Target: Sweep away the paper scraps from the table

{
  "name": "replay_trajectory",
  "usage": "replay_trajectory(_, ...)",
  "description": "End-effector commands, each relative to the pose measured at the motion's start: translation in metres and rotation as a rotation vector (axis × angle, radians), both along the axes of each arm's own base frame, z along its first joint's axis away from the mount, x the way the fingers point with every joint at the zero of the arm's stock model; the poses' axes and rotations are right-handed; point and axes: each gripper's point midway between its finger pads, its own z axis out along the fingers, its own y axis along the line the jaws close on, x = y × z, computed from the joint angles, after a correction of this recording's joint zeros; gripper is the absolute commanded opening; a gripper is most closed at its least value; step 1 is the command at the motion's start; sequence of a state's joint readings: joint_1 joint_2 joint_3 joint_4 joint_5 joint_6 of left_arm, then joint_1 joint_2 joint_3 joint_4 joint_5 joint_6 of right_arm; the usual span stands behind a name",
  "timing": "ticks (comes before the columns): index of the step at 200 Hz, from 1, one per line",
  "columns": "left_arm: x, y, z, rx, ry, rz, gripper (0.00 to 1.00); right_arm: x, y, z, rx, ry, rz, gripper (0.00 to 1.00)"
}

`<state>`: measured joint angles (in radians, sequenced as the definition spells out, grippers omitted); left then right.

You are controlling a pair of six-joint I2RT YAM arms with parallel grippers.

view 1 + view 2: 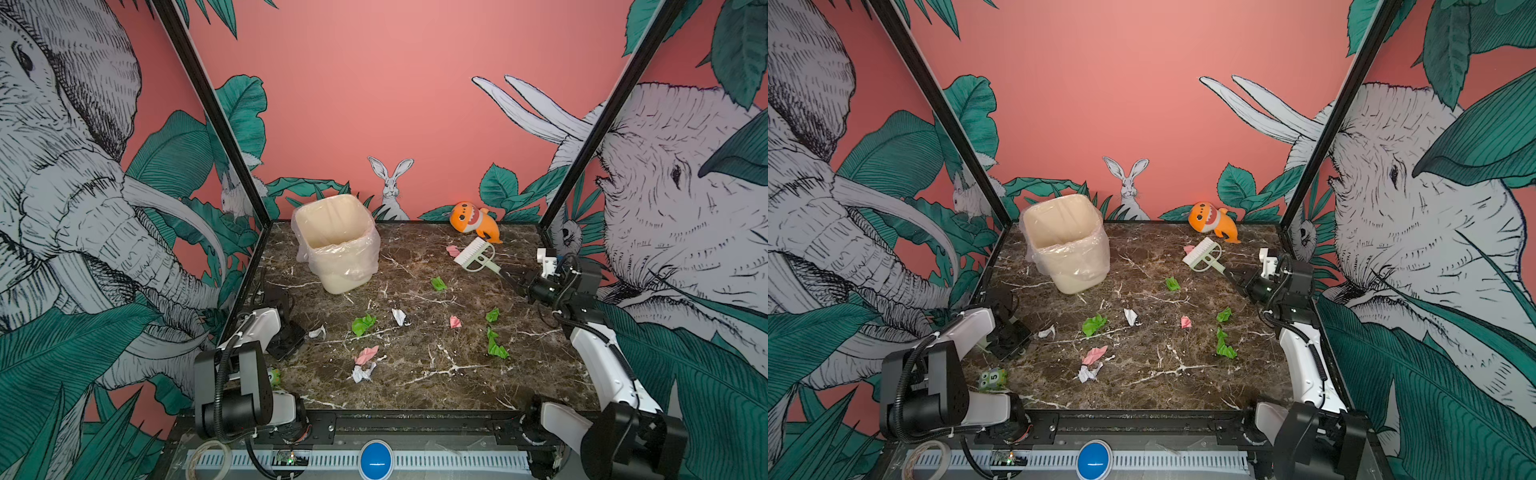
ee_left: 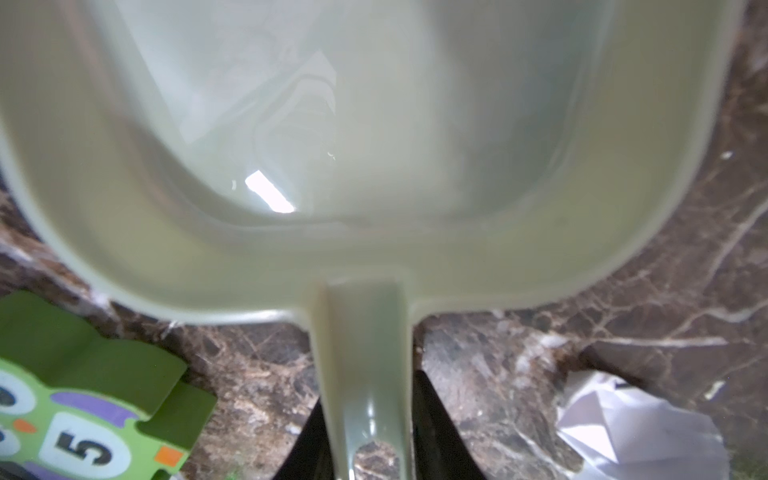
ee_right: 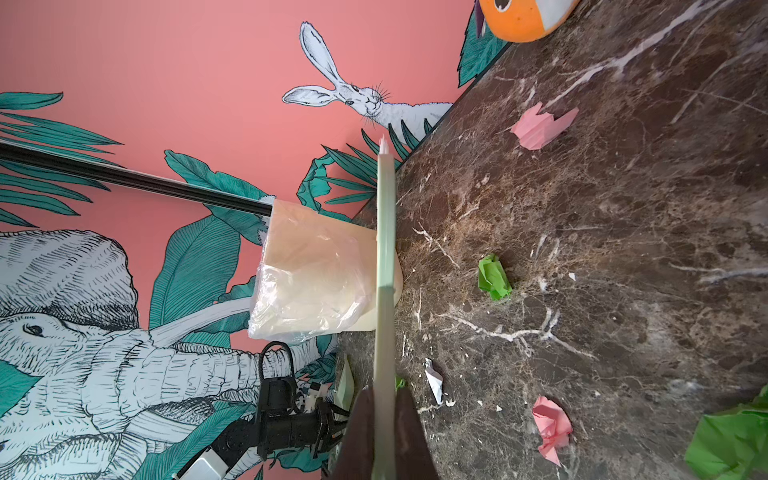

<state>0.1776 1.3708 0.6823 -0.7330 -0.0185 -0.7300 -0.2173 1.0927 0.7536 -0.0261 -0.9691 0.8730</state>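
The dark marbled desk (image 1: 415,386) carries a lined cream bin (image 1: 332,249) at its far left and an orange plush shark (image 1: 473,220) by the back wall. At the left edge the left tool (image 2: 368,399) is clamped on the handle of the pale green dustpan (image 2: 374,166), while the right tool (image 1: 510,279) is clenched on the handle of the brush (image 1: 473,251) near the shark. The paper scraps (image 1: 363,324), green, pink and white, lie scattered over the desk's middle, with one pink bit (image 1: 452,250) just beside the brush head and one white bit (image 1: 318,331) near the left tool.
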Motion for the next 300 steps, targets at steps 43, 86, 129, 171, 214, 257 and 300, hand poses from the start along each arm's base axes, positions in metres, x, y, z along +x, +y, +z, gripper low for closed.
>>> replay_trajectory(43, 0.000, 0.002, 0.004, 0.007, -0.012, -0.007, 0.27, 0.005, 0.000, 0.023, 0.003, -0.074, 0.015, 0.00)
replay_trajectory(86, 0.001, 0.003, 0.008, 0.018, -0.023, -0.012, 0.35, 0.006, 0.000, 0.023, 0.006, -0.075, 0.014, 0.00)
replay_trajectory(129, 0.003, 0.005, 0.012, 0.025, -0.030, -0.020, 0.32, 0.006, 0.000, 0.024, 0.009, -0.078, 0.014, 0.00)
replay_trajectory(171, 0.001, 0.004, 0.011, 0.020, -0.026, -0.016, 0.29, 0.007, 0.001, 0.024, 0.014, -0.076, 0.017, 0.00)
replay_trajectory(214, 0.001, 0.003, 0.011, 0.018, -0.029, -0.014, 0.23, 0.007, 0.001, 0.023, 0.013, -0.076, 0.017, 0.00)
replay_trajectory(257, 0.001, 0.003, 0.016, 0.018, -0.041, -0.019, 0.21, 0.007, 0.000, 0.021, 0.010, -0.068, 0.014, 0.00)
replay_trajectory(300, -0.002, -0.002, 0.023, -0.002, -0.067, -0.031, 0.20, 0.004, 0.001, 0.013, -0.022, -0.044, 0.020, 0.00)
